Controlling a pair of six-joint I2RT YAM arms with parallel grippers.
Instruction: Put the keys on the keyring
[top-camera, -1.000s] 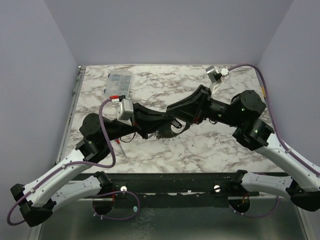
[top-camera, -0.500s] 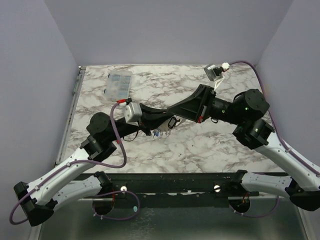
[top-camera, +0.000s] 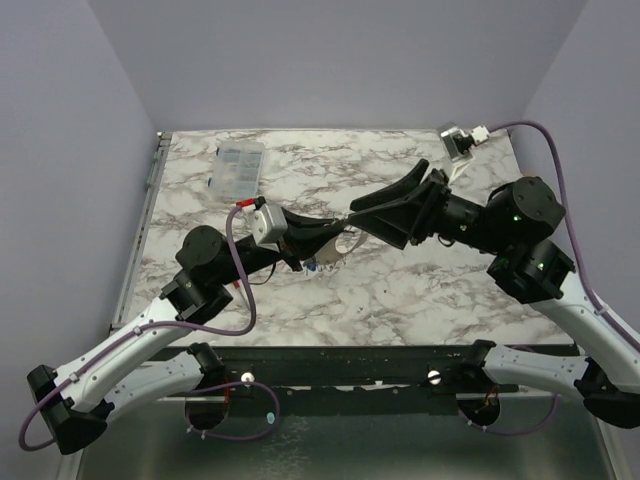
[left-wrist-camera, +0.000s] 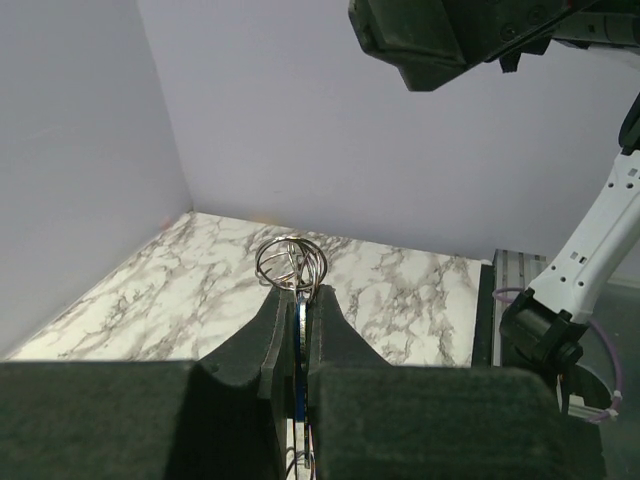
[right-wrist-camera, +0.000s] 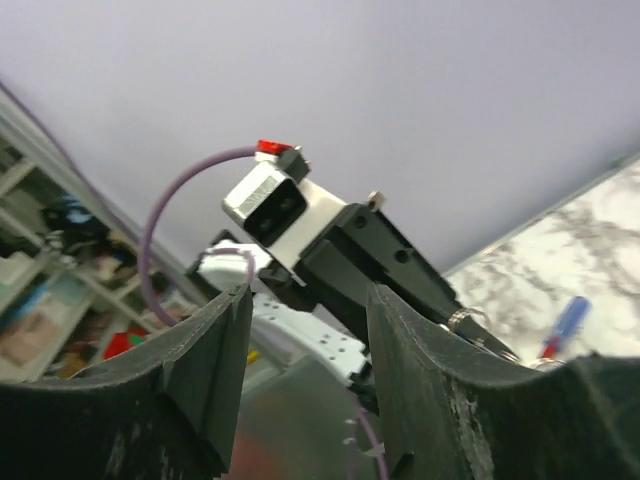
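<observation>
My left gripper (top-camera: 338, 240) is shut on a blue key (left-wrist-camera: 298, 345), held edge-on between its fingers above the marble table. The thin grey metal keyring (left-wrist-camera: 292, 263) sticks out past the fingertips as several overlapping wire loops. My right gripper (top-camera: 356, 213) is open and empty. It hovers just right of and above the left gripper's tip, apart from it. In the right wrist view the left gripper's fingers (right-wrist-camera: 400, 270) show behind my right-hand jaw, with a bit of ring (right-wrist-camera: 462, 320) at their tip and a blue and red thing beyond. More small blue keys (top-camera: 315, 265) lie under the left gripper.
A clear plastic compartment box (top-camera: 238, 170) stands at the table's far left. A metal rail (top-camera: 150, 190) runs along the left edge. Grey walls close in the table on three sides.
My right gripper has pulled back up and to the right, away from the left gripper. My left gripper has come down a little with the key and ring.
</observation>
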